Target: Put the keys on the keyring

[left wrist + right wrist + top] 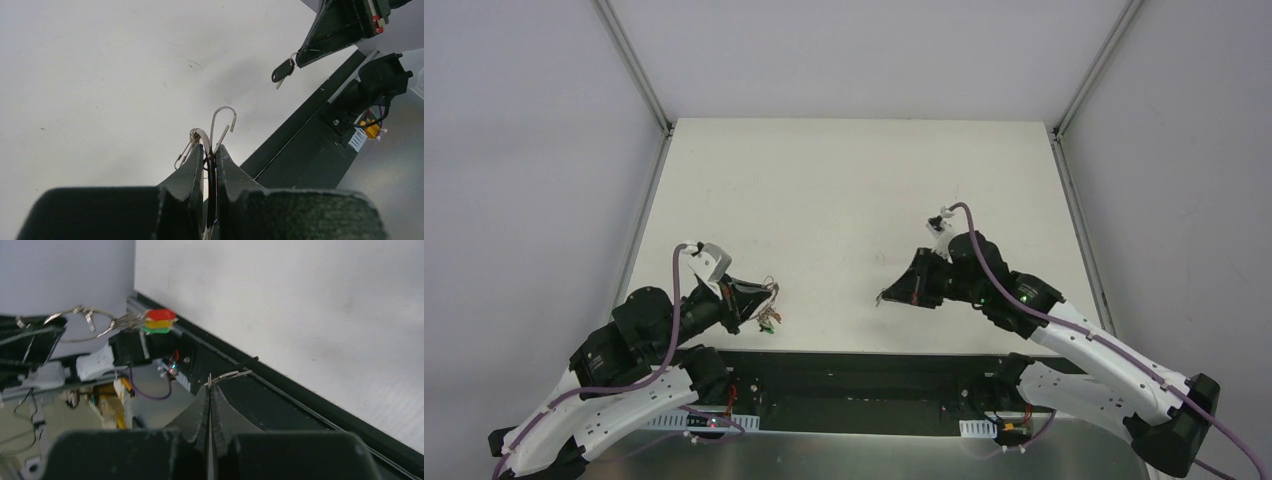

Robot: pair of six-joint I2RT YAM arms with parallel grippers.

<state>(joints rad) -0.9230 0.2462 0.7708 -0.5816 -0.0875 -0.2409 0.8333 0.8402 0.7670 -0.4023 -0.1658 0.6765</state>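
My left gripper [762,298] is shut on the wire keyring [770,288] and holds it above the table's near left. In the left wrist view the fingers [197,165] pinch the keyring [223,108], whose open hooked end points up. The green-headed key [767,326] hangs from the ring with other keys; it also shows in the right wrist view [156,330]. My right gripper [886,296] is shut on the black-headed key [282,71], which hangs from its fingertips [305,55]. In the right wrist view, thin metal [229,375] sticks out of the shut gripper [210,387]. A wide gap separates key and ring.
Red [161,314] and yellow [159,323] key heads hang on the ring above the green one. A black rail [864,365] runs along the near edge of the white table [854,190]. Grey walls enclose the table on three sides.
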